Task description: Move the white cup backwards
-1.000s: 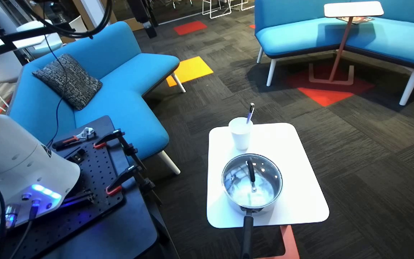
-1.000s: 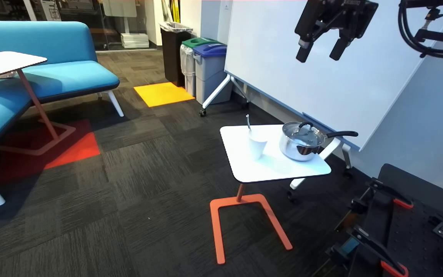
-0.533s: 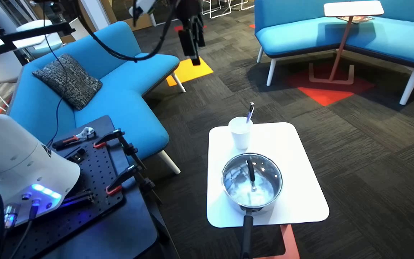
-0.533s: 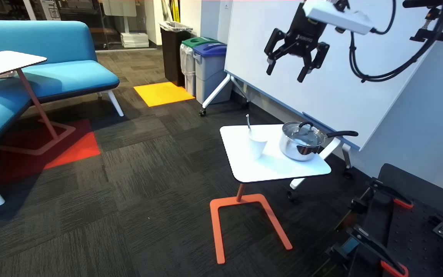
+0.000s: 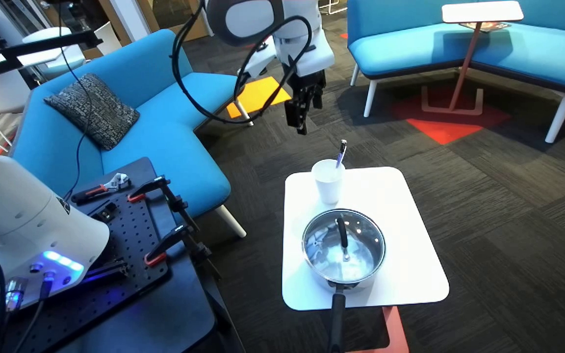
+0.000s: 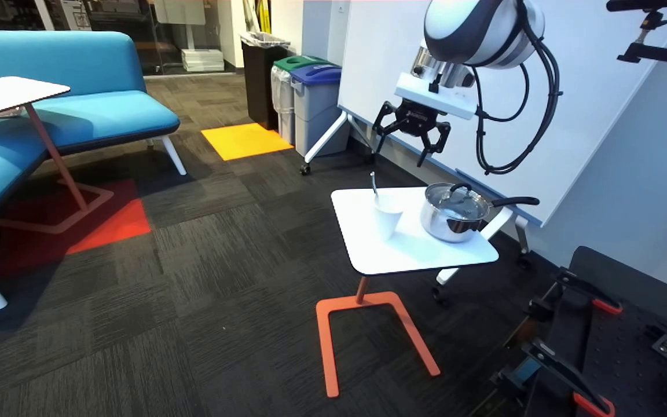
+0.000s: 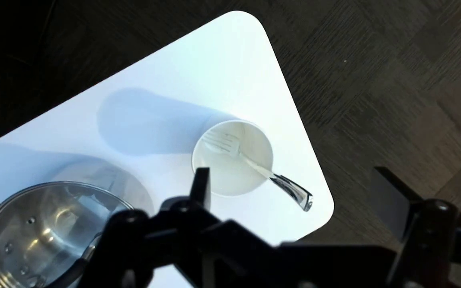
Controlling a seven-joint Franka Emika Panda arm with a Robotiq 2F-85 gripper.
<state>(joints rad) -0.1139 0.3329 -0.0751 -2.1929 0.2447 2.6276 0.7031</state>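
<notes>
The white cup [image 5: 329, 186] stands upright on a small white table [image 5: 405, 260], with a silver fork [image 7: 290, 192] leaning out of it. The cup also shows in an exterior view [image 6: 387, 221] and in the wrist view [image 7: 236, 178], where I look down into it. My gripper [image 6: 400, 157] is open and empty, in the air above the table; it also shows in an exterior view [image 5: 310, 118]. In the wrist view the jaws [image 7: 292, 172] are wide apart, and one fingertip overlaps the cup's near edge. The gripper is above the cup and not touching it.
A silver pot [image 5: 344, 250] with a glass lid and a dark handle stands beside the cup; it also shows in the wrist view [image 7: 50, 236]. A whiteboard [image 6: 507, 110] stands behind the table. A blue sofa [image 5: 174, 132] and the robot's dark bench [image 5: 174, 304] are nearby.
The arm has swung in and come down, bringing the open gripper from high up to nearer above the table and the cup. The cup and the pot have not moved.
</notes>
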